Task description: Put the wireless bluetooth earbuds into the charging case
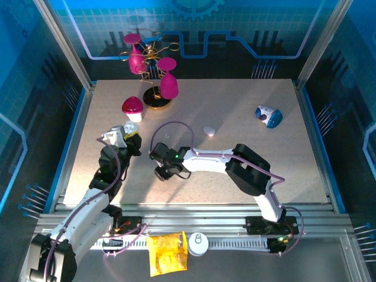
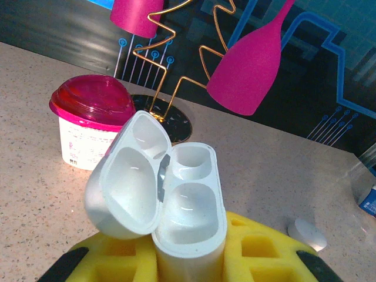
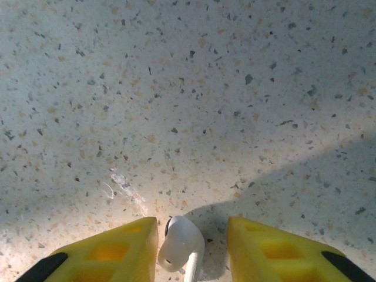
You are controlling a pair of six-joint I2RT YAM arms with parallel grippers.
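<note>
**Operator:** From above, what worries you?

**Arm:** My left gripper (image 1: 126, 138) is pressed onto the charging case (image 1: 130, 131), holding it at the table's (image 1: 264, 164) left side. My right gripper (image 1: 161, 171) is down on the surface close by. The carry between them looks short, but if the case tips in my grip, I doubt an earbud would seat.

**Operator:** And your left wrist?

**Arm:** The case (image 2: 191, 217) stands between my yellow pads (image 2: 258, 252). Its lid (image 2: 126, 188) is swung open and both wells are bare. The pink-lidded tub (image 2: 88, 126) behind is closed, so its contents are hidden.

**Operator:** Right wrist?

**Arm:** One earbud (image 3: 181, 244) lies on the table between my spread fingers (image 3: 270, 247). One pad is just beside it, and a gap shows on the other side. I'm not pinching it yet. If I close off-centre like this, I reckon the glossy bud could squirt free. It could also roll, leaving the stem wrong for its well.
</note>
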